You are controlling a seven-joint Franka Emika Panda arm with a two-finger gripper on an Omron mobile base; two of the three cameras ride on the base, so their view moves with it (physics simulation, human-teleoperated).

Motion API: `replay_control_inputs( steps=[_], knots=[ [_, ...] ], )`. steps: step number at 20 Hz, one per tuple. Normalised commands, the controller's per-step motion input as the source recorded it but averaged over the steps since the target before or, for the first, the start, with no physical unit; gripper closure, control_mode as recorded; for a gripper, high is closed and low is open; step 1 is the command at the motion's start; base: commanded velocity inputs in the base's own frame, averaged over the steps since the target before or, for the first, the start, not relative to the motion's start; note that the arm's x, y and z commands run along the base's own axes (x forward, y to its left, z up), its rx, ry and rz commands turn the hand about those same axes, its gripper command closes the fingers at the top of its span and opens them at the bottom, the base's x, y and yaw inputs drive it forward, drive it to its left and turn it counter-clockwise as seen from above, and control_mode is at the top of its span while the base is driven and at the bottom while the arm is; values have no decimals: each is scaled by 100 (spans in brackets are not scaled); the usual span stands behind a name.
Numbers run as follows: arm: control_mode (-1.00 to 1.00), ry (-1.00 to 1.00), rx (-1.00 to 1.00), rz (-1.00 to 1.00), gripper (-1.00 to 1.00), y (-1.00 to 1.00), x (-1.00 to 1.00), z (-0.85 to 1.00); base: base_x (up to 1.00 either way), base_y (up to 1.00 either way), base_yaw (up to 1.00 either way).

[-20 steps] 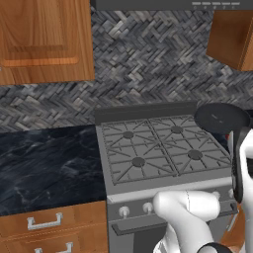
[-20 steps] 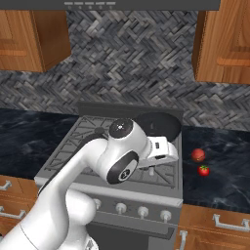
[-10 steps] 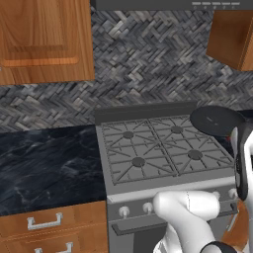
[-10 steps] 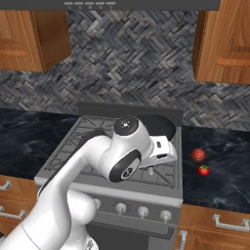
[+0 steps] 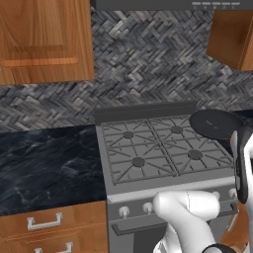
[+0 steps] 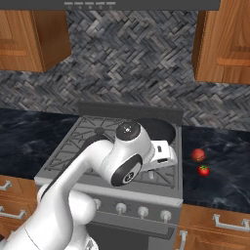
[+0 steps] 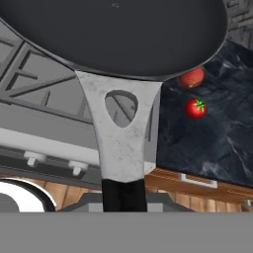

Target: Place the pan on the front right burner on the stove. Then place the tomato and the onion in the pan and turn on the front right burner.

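**Pan held by handle over stove's right side**

Gripper (image 7: 123, 197) is clamped on the pan (image 7: 118, 29) handle; the fingertips are hidden under the handle's dark end at 6 o'clock in the hand view. Pan body extends toward 12 from the fingers, above the stove (image 5: 148, 148) grates (contact with the grate unclear). Tomato (image 6: 204, 170) and onion (image 6: 197, 155) sit on the counter (image 6: 219, 161) at 3 o'clock of the stove, just apart.
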Motion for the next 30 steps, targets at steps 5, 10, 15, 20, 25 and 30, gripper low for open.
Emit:
replay_control_inputs(
  steps=[5, 10, 15, 20, 25, 30],
  knots=[
    [-100, 0, 0, 4, 100, 15, 0, -23, 0, 0, 0],
    [-100, 7, 0, 7, 100, 22, -3, -9, 0, 0, 0],
    [-100, 9, 0, 7, 100, 7, 0, -14, 0, 0, 0],
    [-100, 6, 0, 6, 100, 0, 0, -20, 0, 0, 0],
    [-100, 6, 0, 6, 100, 1, 2, -19, 0, 0, 0],
    [-100, 6, 0, 3, 100, 1, 1, -11, 0, 0, 0]
  ],
)
